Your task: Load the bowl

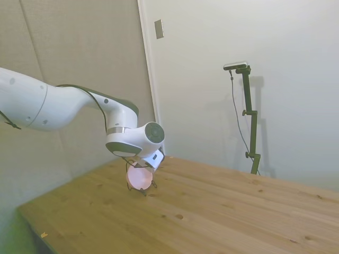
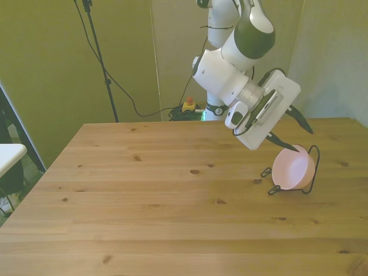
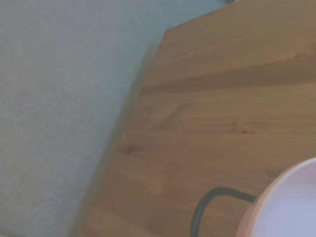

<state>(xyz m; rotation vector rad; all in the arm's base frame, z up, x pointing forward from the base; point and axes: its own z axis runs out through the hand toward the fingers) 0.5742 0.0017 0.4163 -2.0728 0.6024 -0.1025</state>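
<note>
The pink bowl (image 2: 293,168) sits tilted on its edge in a thin black wire stand (image 2: 311,170) on the wooden table (image 2: 144,195), its open side turned toward the front view's left. The hand (image 2: 294,133) hangs just above the bowl, tipped steeply; its two dark fingers (image 2: 300,120) stand apart, empty, the lower fingertip close to the bowl's upper rim, though whether it touches cannot be told. In the side view the bowl (image 1: 140,177) shows right under the hand, with the feet of the stand (image 1: 143,191) resting on the table (image 1: 212,211) below it. The wrist view, which is blurred, catches a slice of the bowl's rim (image 3: 291,207), a bent loop of the stand's wire (image 3: 207,205) beside it, and the table's edge (image 3: 133,113) against a pale grey wall. No writing can be read anywhere; a small white tag on the arm near the hand is too small to make out
</note>
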